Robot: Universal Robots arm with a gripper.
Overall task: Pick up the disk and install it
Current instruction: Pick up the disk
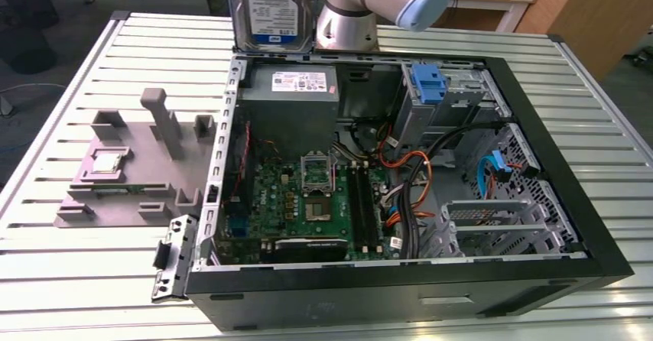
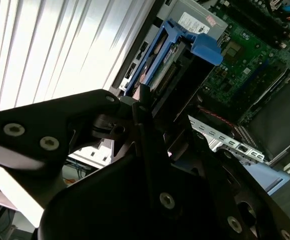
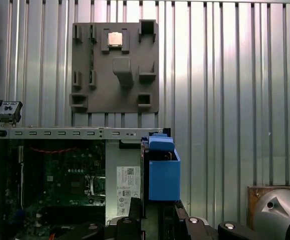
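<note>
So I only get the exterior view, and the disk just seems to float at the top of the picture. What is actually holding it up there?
Observer: The gripper is. In the first wrist view its dark fingers sit on either side of the disk, closed on it.
Visitor: I just see a silver face with a label. Is there more to it?
Observer: Yes. In the second wrist view a bright blue bracket frames its edges.
</note>
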